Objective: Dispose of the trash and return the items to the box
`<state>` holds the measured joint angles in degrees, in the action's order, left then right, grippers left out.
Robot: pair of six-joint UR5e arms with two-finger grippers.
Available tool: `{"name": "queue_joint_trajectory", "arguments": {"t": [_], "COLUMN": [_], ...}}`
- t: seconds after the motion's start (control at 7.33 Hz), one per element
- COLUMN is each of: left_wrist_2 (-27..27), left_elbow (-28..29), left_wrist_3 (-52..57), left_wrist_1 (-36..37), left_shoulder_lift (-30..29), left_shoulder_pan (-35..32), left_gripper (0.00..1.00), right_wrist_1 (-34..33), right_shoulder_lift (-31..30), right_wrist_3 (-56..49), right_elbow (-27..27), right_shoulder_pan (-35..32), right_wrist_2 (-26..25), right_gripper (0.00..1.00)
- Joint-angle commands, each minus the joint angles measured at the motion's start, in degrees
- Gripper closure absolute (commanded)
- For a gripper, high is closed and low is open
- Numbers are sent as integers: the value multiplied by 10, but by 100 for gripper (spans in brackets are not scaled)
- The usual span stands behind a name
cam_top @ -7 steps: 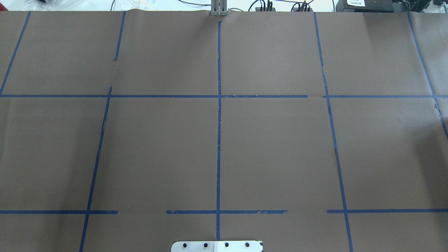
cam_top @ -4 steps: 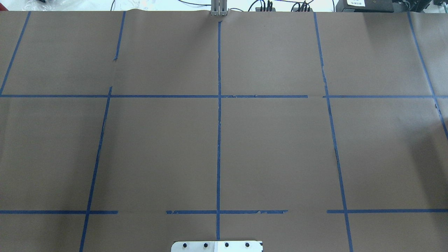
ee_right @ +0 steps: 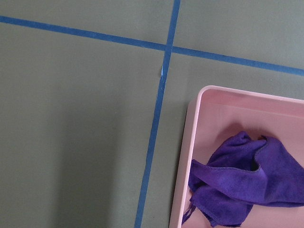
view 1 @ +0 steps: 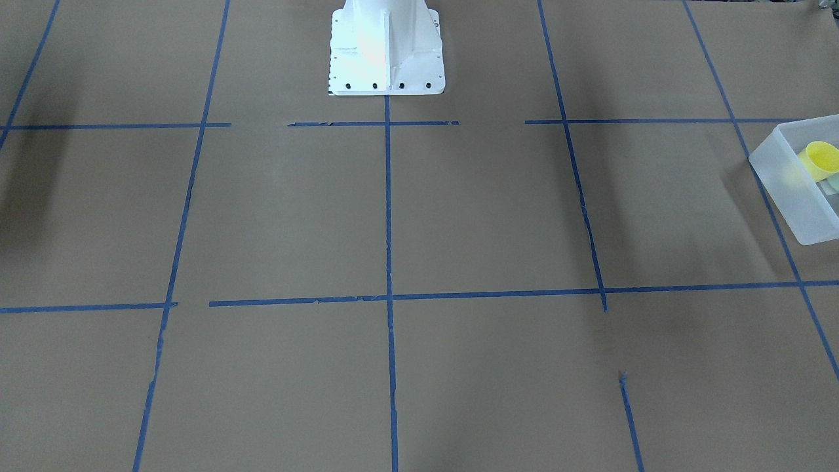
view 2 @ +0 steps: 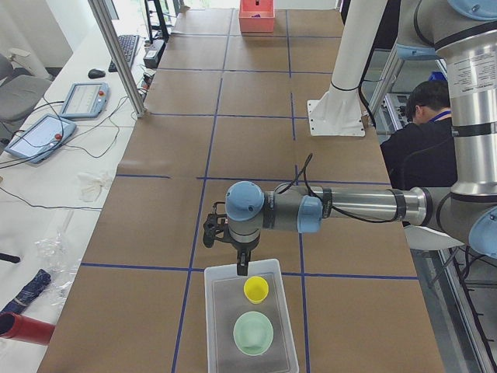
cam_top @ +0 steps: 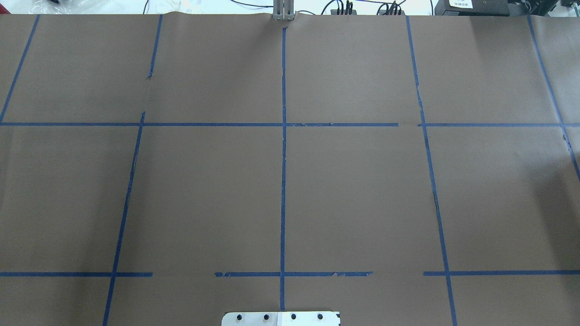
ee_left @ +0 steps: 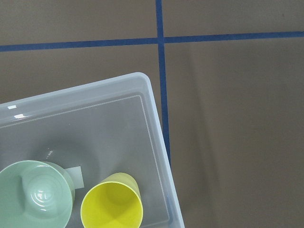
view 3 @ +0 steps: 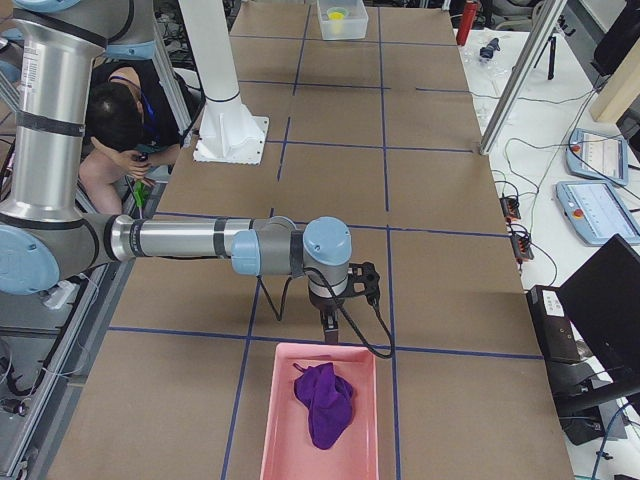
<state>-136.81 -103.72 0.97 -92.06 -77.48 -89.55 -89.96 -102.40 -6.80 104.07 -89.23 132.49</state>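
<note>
Two sets of jaws hang above opposite ends of the tabletop (cam_top: 353, 190). Only the side views catch them, so whether either pair stands apart or together cannot be told. The left jaws, on the left arm (view 2: 349, 206), point down above the inward end wall of the box (view 2: 223, 303). The yellow cup (view 2: 255, 289) stands upright inside, just past that wall and nearly under the jaws. The green bowl (view 2: 253, 332) lies beside it, farther toward the tabletop's left end. The right jaws, on the right arm (view 3: 180, 240), point down just short of a pink tray (view 3: 352, 372) near the right end, with a purple cloth (view 3: 325, 400) bunched inside.
</note>
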Motion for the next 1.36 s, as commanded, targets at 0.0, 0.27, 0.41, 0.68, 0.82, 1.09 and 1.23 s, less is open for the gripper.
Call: {"name": "queue_joint_trajectory", "arguments": {"t": [0.0, 0.27, 0.41, 0.68, 0.82, 1.09, 1.23], "left_wrist_2": [0, 0, -1, -1, -1, -1, -1], "left_elbow": [-2, -1, -2, -3, -1, -3, -3], "left_wrist_3": [0, -1, 0, 0, 0, 0, 0], "left_wrist_1": [-1, -1, -1, -2, -3, -3, -3], "left_shoulder_lift": [1, 0, 0, -3, -4, -4, -5], "left_shoulder_pan": [0, -1, -1, -1, -1, -3, -3], "left_gripper": [0, 0, 0, 0, 0, 0, 0], "right_wrist_1": [3, -11, -35, -30, -29, -28, -28], "right_shoulder_lift": [-14, -14, -13, -13, -14, -13, -13], "right_wrist_3": [3, 9, 9, 7, 4, -1, -1], "right_elbow": [2, 23, 31, 25, 26, 28, 30], "right_shoulder_pan": [0, 1, 0, 1, 1, 1, 1], "right_wrist_2": [12, 15, 16, 12, 14, 11, 10], "right_gripper": [0, 0, 0, 0, 0, 0, 0]}}
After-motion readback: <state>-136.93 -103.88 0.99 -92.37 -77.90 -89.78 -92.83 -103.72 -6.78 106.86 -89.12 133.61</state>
